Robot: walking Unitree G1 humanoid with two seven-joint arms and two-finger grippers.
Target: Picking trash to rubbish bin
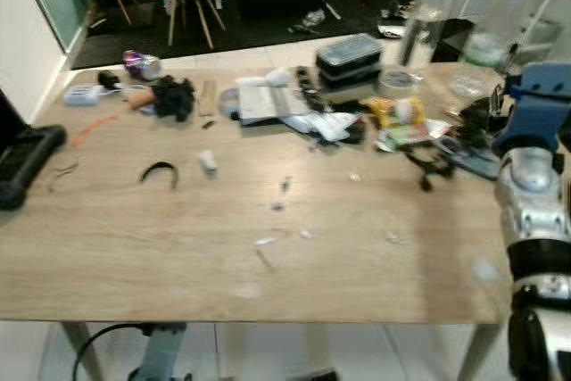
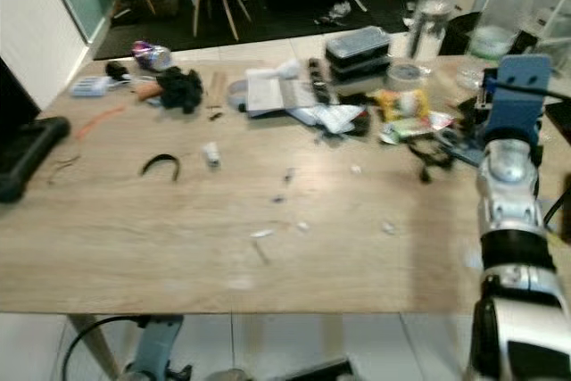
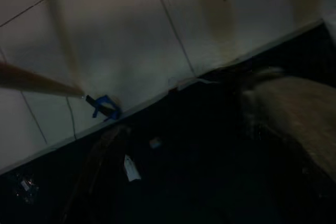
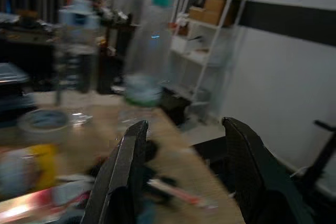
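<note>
Right wrist view has the right gripper (image 4: 181, 169) with its black fingers spread and nothing between them, raised over the table (image 1: 178, 256) at its right end, and the tall clear bottles (image 1: 426, 15) standing just beyond could easily be toppled by a careless reach. Trash, a heap of wrappers (image 1: 401, 127), lies below and slightly ahead of it; the left arm is moving, its gripper pointed down toward the floor.

Both eye views look down over the table (image 1: 178, 256).
</note>
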